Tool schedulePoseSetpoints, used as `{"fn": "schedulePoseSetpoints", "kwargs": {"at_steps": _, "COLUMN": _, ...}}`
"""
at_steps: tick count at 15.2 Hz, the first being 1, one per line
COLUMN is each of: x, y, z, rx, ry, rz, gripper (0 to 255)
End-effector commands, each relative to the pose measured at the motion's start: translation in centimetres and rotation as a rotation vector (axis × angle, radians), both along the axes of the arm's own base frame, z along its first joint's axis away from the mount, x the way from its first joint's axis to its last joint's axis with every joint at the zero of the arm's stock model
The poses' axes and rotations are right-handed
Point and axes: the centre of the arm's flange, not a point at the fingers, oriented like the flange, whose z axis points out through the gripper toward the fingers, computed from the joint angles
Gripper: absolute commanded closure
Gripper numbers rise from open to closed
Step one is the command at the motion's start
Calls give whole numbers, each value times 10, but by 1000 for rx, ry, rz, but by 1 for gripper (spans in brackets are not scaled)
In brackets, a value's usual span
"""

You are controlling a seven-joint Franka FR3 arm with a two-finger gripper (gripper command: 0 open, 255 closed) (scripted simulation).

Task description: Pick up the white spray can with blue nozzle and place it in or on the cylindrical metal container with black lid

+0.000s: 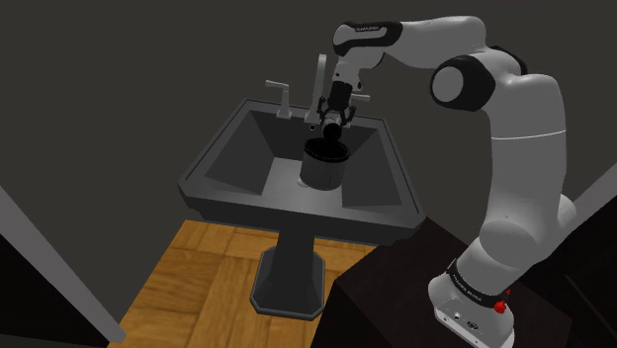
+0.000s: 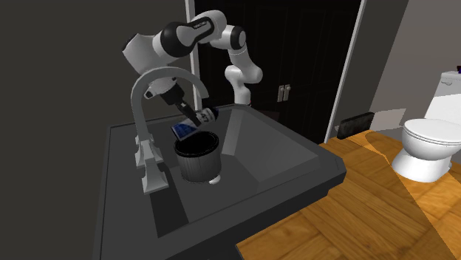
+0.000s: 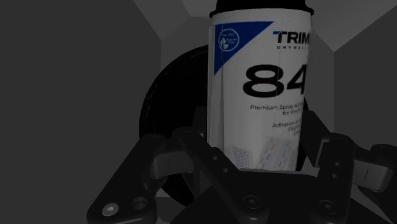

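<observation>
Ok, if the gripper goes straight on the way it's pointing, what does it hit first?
Most likely the container in the sink. The spray can clasped in the gripper would reach its black top first, though depth is hard to judge.

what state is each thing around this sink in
gripper, shut on the spray can
spray can, held tilted just above the container, not yet in it
container, upright in the sink
faucet, no water running
double doors, closed
</observation>
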Motion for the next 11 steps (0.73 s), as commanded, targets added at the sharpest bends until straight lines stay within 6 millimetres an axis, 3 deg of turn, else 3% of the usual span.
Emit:
{"fn": "schedulePoseSetpoints", "kwargs": {"at_steps": 1, "x": -1, "y": 1, "z": -6, "rx": 0, "ry": -1, "rz": 0, "gripper": 255}}
{"fn": "schedulePoseSetpoints", "kwargs": {"at_steps": 8, "x": 0, "y": 1, "z": -6, "rx": 0, "ry": -1, "rz": 0, "gripper": 255}}
{"fn": "schedulePoseSetpoints", "kwargs": {"at_steps": 9, "x": 0, "y": 1, "z": -6, "rx": 0, "ry": -1, "rz": 0, "gripper": 0}}
{"fn": "schedulePoseSetpoints", "kwargs": {"at_steps": 11, "x": 0, "y": 1, "z": -6, "rx": 0, "ry": -1, "rz": 0, "gripper": 0}}
